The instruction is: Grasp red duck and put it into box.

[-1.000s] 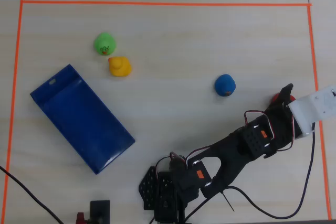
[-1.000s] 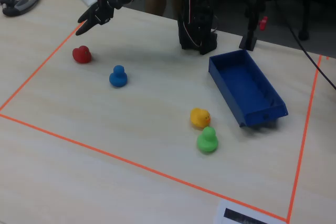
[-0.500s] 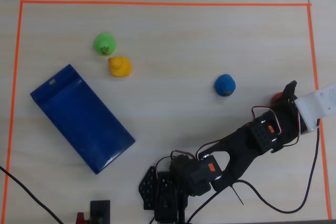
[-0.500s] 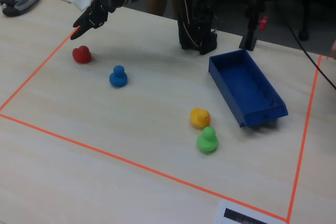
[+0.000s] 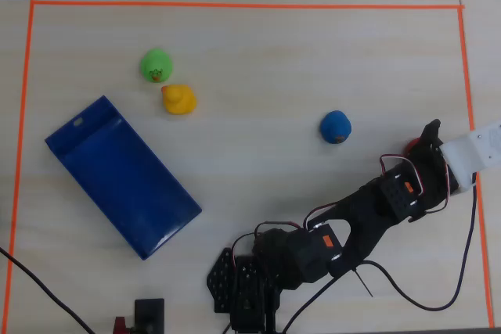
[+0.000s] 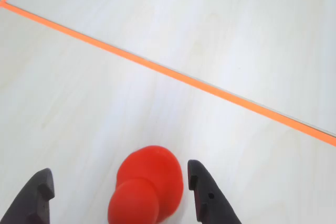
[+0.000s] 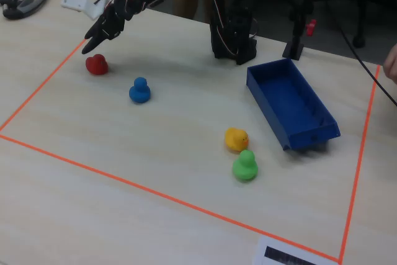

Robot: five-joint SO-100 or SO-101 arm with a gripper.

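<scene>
The red duck (image 6: pixel 148 183) sits on the table between my open jaws in the wrist view, closer to the right finger (image 6: pixel 206 191) than to the left finger (image 6: pixel 35 196). My gripper (image 6: pixel 119 171) is open and touches nothing. In the fixed view the gripper (image 7: pixel 93 41) hovers just above and behind the red duck (image 7: pixel 96 64). In the overhead view the gripper (image 5: pixel 429 134) covers most of the duck (image 5: pixel 410 145). The blue box (image 5: pixel 121 174) lies open at the left, far from the gripper; it also shows in the fixed view (image 7: pixel 291 103).
A blue duck (image 5: pixel 335 127) sits left of the gripper. A yellow duck (image 5: pixel 178 99) and a green duck (image 5: pixel 156 65) sit near the box. Orange tape (image 5: pixel 468 99) borders the work area, close to the red duck.
</scene>
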